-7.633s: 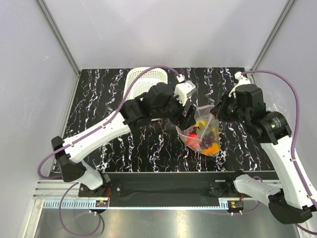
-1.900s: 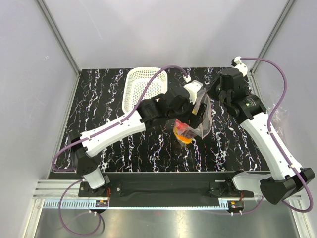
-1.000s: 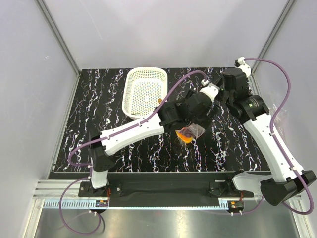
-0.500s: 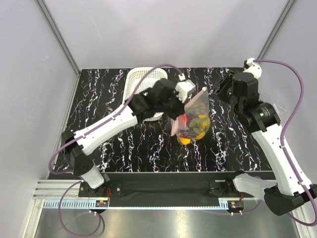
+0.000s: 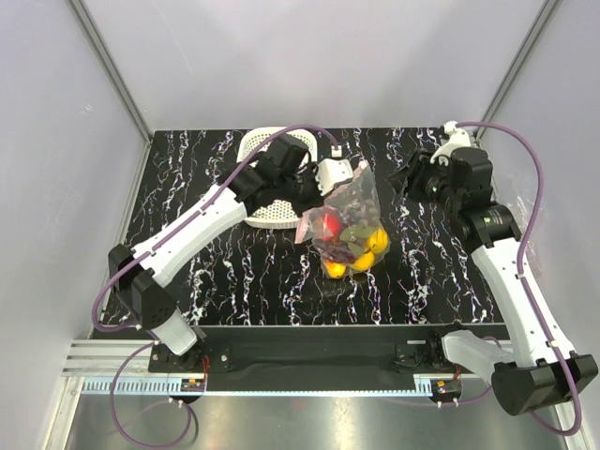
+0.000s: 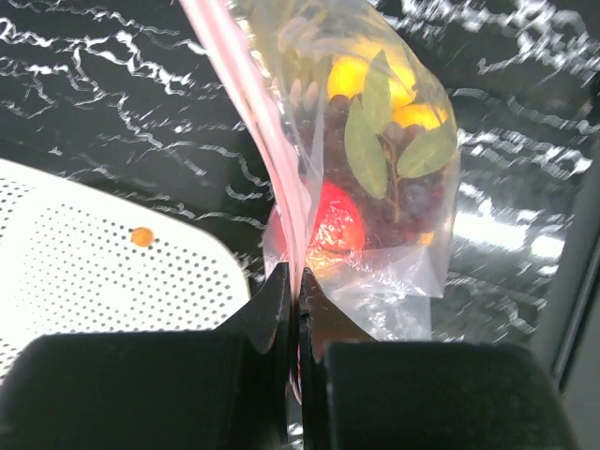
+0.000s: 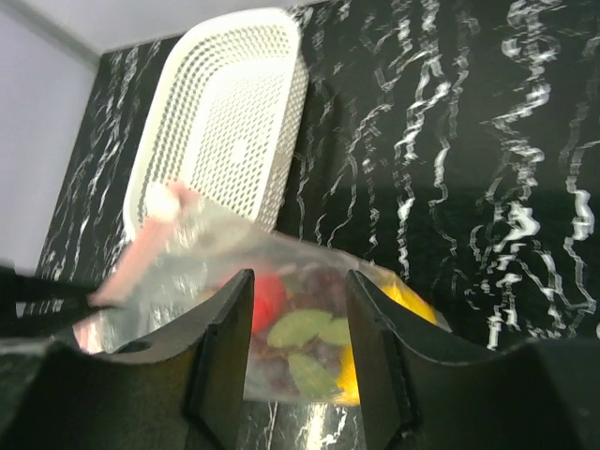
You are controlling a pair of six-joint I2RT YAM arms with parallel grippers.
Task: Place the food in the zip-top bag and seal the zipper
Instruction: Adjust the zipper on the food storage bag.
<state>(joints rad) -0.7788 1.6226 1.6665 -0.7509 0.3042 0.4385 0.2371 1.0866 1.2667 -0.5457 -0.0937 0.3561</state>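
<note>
Black white-veined marble table (image 5: 178, 169) sits inside pale grey walls (image 5: 281, 66) with metal corner posts (image 5: 112, 80), and a white basket (image 5: 265, 214) is at far middle. The zip-top bag (image 5: 349, 211) holding the food (image 5: 352, 246) is mid-table just right of the basket; its zipper (image 6: 246, 112) edge faces the basket and runs diagonally far-right to near-left in the top view, with the fruit belly sagging near-right. The left gripper (image 6: 292, 281) is pinched tight on the zipper strip, while the right gripper (image 7: 300, 281) has its fingers apart, holds nothing, and is off to the bag's right.

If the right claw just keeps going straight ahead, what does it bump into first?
Most likely the zip-top bag full of fruit: it lies straight ahead of the open right claw. Depth is hard to judge, so the claw might pass just over it.
</note>
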